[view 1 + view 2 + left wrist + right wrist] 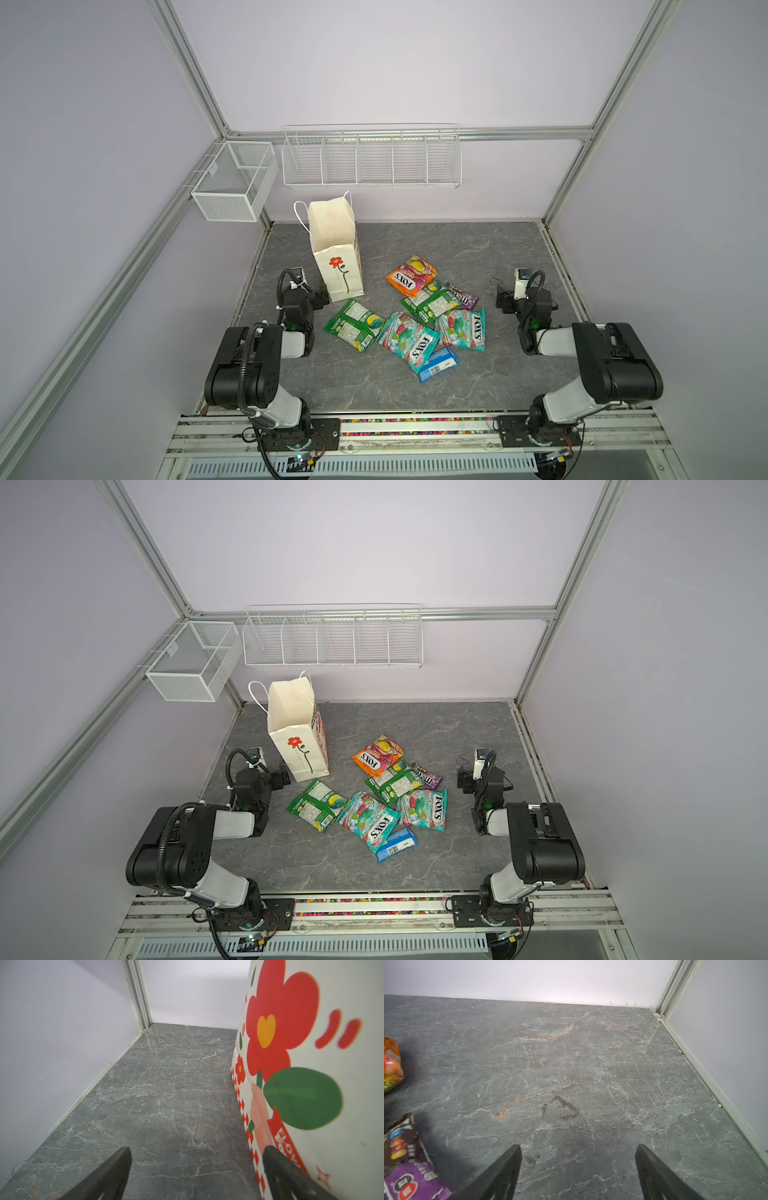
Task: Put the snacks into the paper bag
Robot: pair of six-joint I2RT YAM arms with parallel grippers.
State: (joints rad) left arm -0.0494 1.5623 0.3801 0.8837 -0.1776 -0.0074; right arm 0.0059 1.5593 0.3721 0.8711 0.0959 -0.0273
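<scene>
The white paper bag (337, 266) (296, 746) stands upright and open at the back left of the grey table. Its flower print (280, 1022) fills one side of the left wrist view. My left gripper (322, 297) (197, 1148) is open and empty, one finger close against the bag's lower wall. The snacks lie in a loose pile mid-table: an orange packet (410, 275), two green (355, 326) (432, 305), a purple (465, 297) (409, 1167), two teal (409, 340) (463, 330) and a blue bar (438, 363). My right gripper (505, 301) (578, 1146) stands open over bare table to the right of the pile.
A white wire basket (370, 160) with dividers hangs on the back wall. A white mesh box (232, 183) hangs at the left corner. Aluminium frame rails (695, 1068) edge the table (519, 249) on the sides, and the walls stand close behind.
</scene>
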